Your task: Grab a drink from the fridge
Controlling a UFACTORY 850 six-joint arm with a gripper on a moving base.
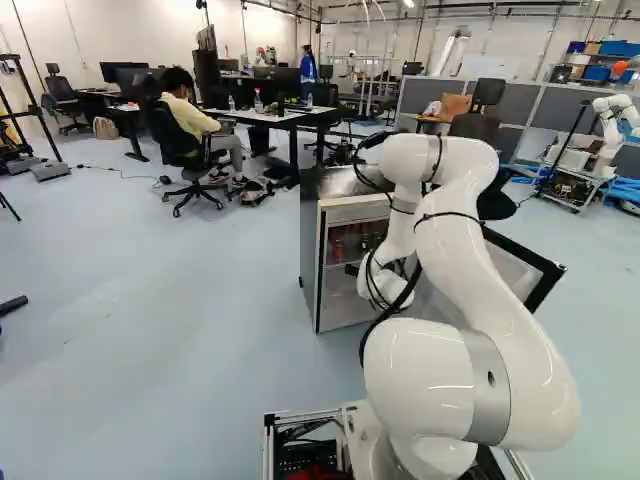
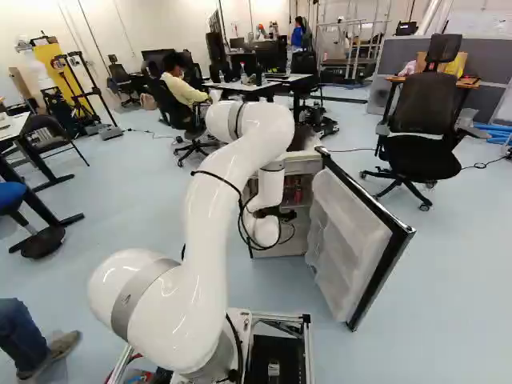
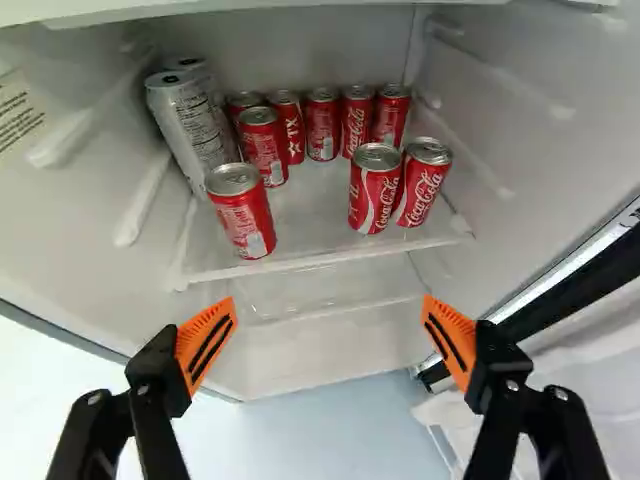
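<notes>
Released hand (image 2: 286,214), red cans (image 3: 240,212) ahead, rear ones part-hidden, silver cans (image 3: 188,125) overlapping, fridge (image 1: 310,250) partly behind arm (image 1: 480,290)

Robotics lab, open plan, with office desks mixed in. Evidence: another robot (image 1: 612,125) on a wheeled cart (image 1: 572,188) at the right of the left base view; metal frame rig (image 2: 344,50) at the back; tripod (image 2: 86,92) at the left of the right base view; pipes (image 1: 500,8) along the wall's upper edge. Office side: monitors (image 1: 125,72), bottles (image 1: 258,102) on a worktop (image 1: 272,118), swivel chair (image 2: 422,120), grey partitions (image 1: 560,108). Smooth hard floor (image 1: 150,290).
</notes>
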